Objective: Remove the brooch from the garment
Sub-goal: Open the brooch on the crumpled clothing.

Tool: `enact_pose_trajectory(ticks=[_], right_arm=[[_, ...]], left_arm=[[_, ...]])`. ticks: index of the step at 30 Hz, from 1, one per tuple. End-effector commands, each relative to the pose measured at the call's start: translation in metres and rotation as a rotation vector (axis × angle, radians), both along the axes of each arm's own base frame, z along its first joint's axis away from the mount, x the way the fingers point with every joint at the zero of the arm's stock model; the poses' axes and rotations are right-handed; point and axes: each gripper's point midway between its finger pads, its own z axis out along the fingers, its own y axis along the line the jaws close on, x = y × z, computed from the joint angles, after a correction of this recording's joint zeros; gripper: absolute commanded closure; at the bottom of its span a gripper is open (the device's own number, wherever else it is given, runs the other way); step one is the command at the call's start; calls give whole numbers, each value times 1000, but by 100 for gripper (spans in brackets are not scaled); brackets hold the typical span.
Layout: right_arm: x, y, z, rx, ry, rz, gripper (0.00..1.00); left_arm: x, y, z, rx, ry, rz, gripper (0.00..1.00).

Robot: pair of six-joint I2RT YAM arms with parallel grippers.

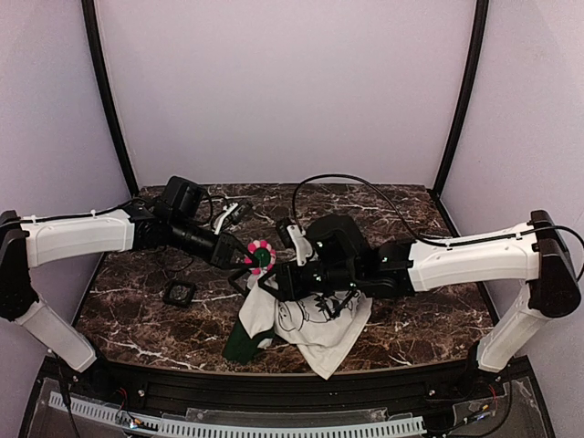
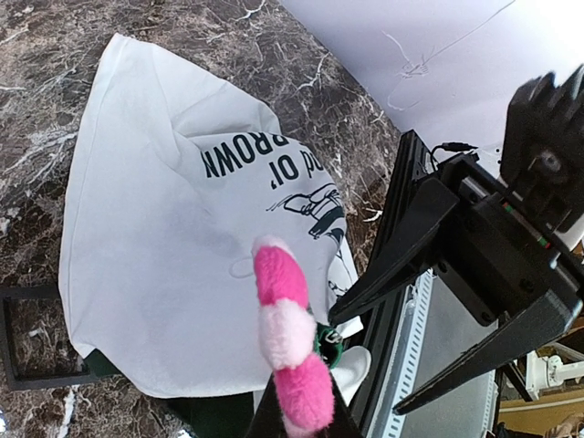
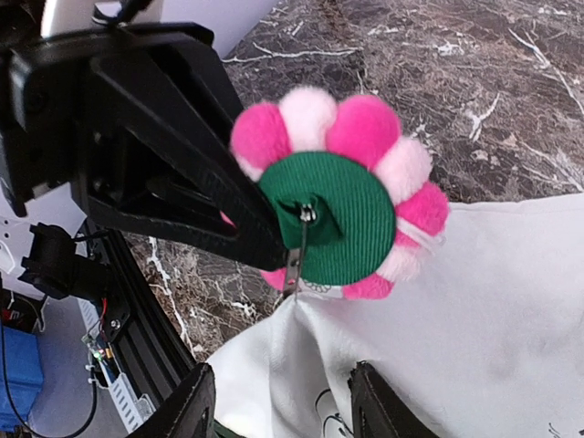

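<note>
1. The garment point(image 1: 342, 339) lies crumpled near the middle of the bench's point(image 1: 137, 315) near edge, white fabric up and a dark green part at its near left. The lettering point(image 2: 246, 155) on it, inverted in the left wrist view, reads "BROWN" and a partial "d of".
2. A small black square frame point(image 1: 179, 292) lies flat toward the left edge, apart from the garment.
3. The right gripper point(image 3: 285, 406) has its jaws apart, over white fabric.
4. The brooch point(image 3: 342, 196) is off the bench, above the garment's far left part, green backing and pin facing the right wrist camera. Fabric rises in a peak to its lower rim.
5. The left gripper point(image 1: 248, 256) has its jaws clamped on the brooch.
</note>
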Motion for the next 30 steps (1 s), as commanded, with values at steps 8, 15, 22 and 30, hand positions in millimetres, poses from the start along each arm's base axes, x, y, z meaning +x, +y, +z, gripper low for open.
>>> enact_pose_trajectory(ticks=[8, 15, 22, 30], right_arm=[[3, -9, -23, -127, -48, -105, 97], [10, -16, -15, -183, -99, -122, 100], [22, -25, 2, -174, -123, -114, 100], [33, -28, 12, -148, -131, -46, 100]], left_arm=[[-1, 5, -2, 8, 5, 11, 99], [0, 9, -10, 60, -8, 12, 99], [-9, 11, -22, 148, -43, -34, 99], [-22, 5, -21, 139, -34, -107, 99]])
